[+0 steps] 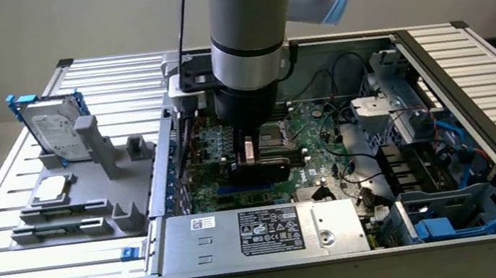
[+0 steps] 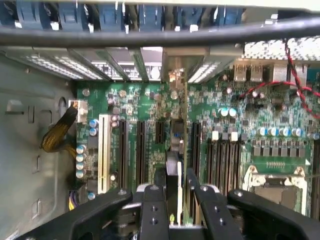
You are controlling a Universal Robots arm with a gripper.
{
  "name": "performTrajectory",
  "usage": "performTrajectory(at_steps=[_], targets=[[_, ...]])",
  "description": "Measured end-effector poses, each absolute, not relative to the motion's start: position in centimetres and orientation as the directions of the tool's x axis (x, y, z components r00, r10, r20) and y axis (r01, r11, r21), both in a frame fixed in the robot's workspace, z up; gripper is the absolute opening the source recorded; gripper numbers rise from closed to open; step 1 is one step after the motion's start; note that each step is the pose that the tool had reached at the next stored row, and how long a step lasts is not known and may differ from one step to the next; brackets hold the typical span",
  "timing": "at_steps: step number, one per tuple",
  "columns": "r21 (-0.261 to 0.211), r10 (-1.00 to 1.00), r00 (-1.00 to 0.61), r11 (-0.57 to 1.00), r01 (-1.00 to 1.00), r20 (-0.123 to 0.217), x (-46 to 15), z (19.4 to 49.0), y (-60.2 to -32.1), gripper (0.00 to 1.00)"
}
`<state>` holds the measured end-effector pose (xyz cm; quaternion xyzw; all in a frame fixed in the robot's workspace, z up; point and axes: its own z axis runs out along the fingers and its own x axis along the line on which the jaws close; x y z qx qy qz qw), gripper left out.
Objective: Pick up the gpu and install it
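My gripper [image 1: 247, 150] reaches down into the open computer case [image 1: 473, 78], over the green motherboard [image 1: 310, 130]. It is shut on the gpu [image 1: 266, 164], whose black shroud shows just below the wrist. In the wrist view the gpu [image 2: 176, 145] stands edge-on between the two black fingers [image 2: 152, 200] of my gripper [image 2: 175, 176]. Its silver bracket end reaches toward the rear slot openings. The card runs in line with the long black expansion slots [image 2: 141, 150] on the motherboard [image 2: 135, 105]. Whether its lower edge touches a slot is hidden.
A grey fixture [image 1: 81, 199] at the exterior view's left holds a silver hard drive in a blue frame [image 1: 57, 133]. The power supply [image 1: 261, 232] lies along the case's near edge, a blue drive cage [image 1: 454, 219] at the right. Red cables [image 2: 295, 85] and the CPU socket [image 2: 275, 175] lie beside the slots.
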<state>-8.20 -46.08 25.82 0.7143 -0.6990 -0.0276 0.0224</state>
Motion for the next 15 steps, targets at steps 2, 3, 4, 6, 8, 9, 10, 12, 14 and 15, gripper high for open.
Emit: performTrajectory(at_steps=[2,3,4,6,8,9,10,12,14,15], targets=[[0.071,-1.0,0.02,-0.02,-0.997,-0.009,-8.2,25.74,-46.07,0.26],[0.072,-1.0,0.019,-0.02,-0.997,-0.008,-8.2,25.71,-46.07,0.26],[0.073,-1.0,0.019,-0.02,-0.997,-0.008,-8.21,25.69,-46.08,0.26],[0.074,-1.0,0.018,-0.019,-0.997,-0.008,-8.21,25.64,-46.08,0.26],[0.077,-1.0,0.017,-0.018,-0.997,-0.009,-8.22,25.58,-46.08,0.26],[0.078,-1.0,0.017,-0.018,-0.997,-0.009,-8.22,25.56,-46.08,0.26],[0.08,-1.0,0.017,-0.017,-0.997,-0.009,-8.23,25.53,-46.08,0.26],[0.082,-1.0,0.016,-0.017,-0.996,-0.009,-8.22,25.47,-46.08,0.26],[0.085,-1.0,0.016,-0.016,-0.996,-0.009,-8.22,25.43,-46.08,0.26],[0.087,-1.0,0.015,-0.016,-0.996,-0.009,-8.22,25.4,-46.08,0.26]])
